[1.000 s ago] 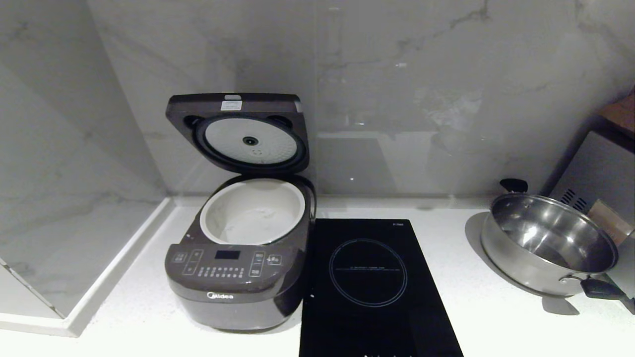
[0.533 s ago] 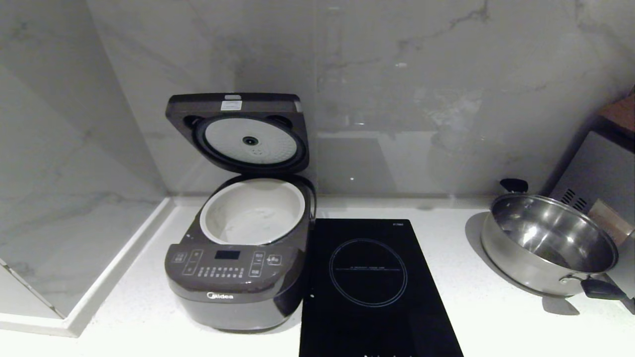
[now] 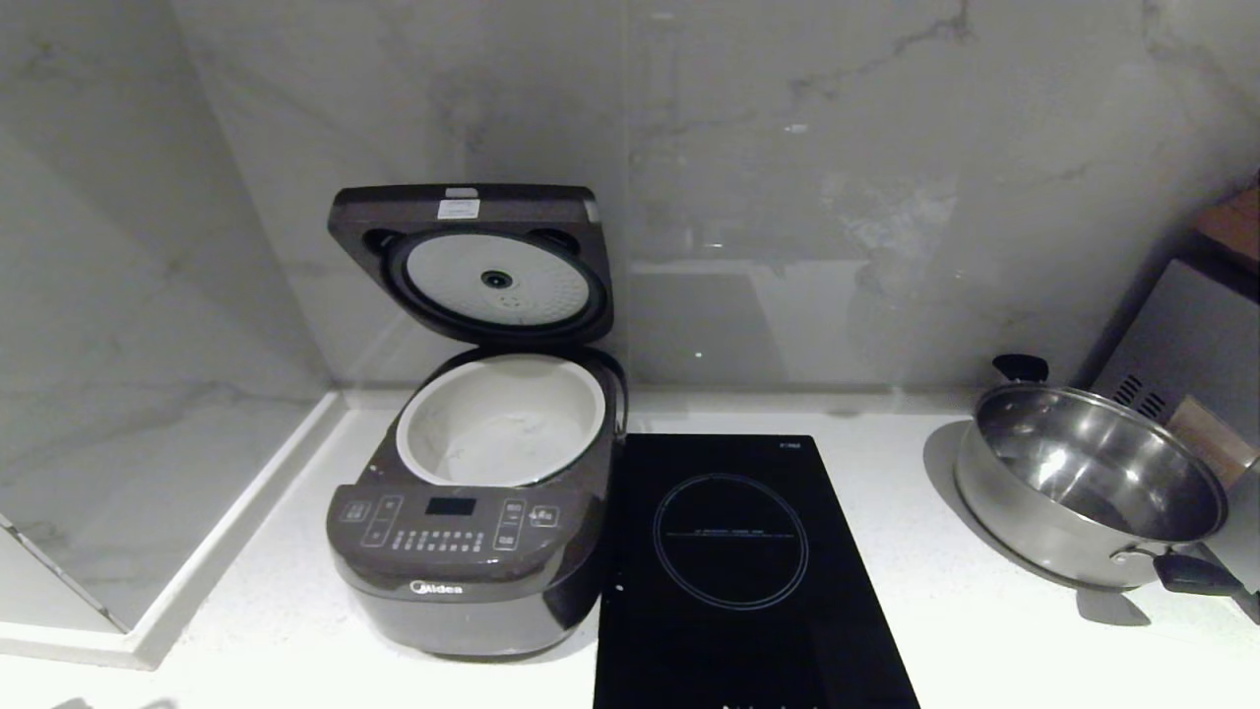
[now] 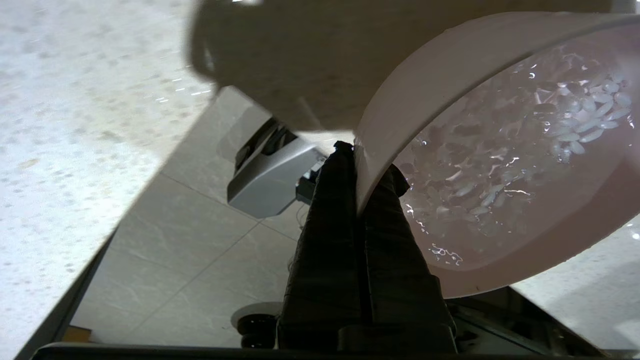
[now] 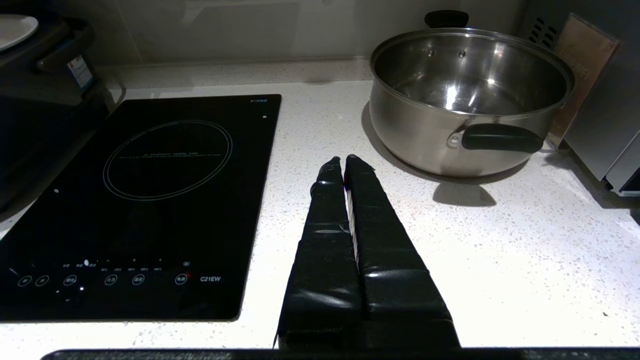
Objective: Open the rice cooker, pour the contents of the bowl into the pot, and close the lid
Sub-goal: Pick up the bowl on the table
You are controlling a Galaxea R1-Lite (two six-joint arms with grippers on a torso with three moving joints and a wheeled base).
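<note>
1. The rice cooker sits on the white counter, near the back left corner where the two stone walls meet.
2. Its lid stands up and open at the back, and the round silver plate inside it faces forward.
3. The pot sits inside the cooker. It is white and round, and a little bit of something pale lies at the bottom.
4. A flat black cooktop lies just beside the cooker, toward the front edge of the counter.
5. A shiny steel pan with black handles stands near the right end of the counter, well apart from the cooker.
6. The left gripper is squeezed tight on the rim of the bowl, one finger inside and one outside.
7. The pink bowl is tipped and holds wet rice grains and water. Floor tiles and the counter edge show behind it.
8. You cannot see the bowl in the head view.
9. The right gripper hangs over the counter between the cooktop and the steel pan. Its fingers are pressed together and hold nothing.
</note>
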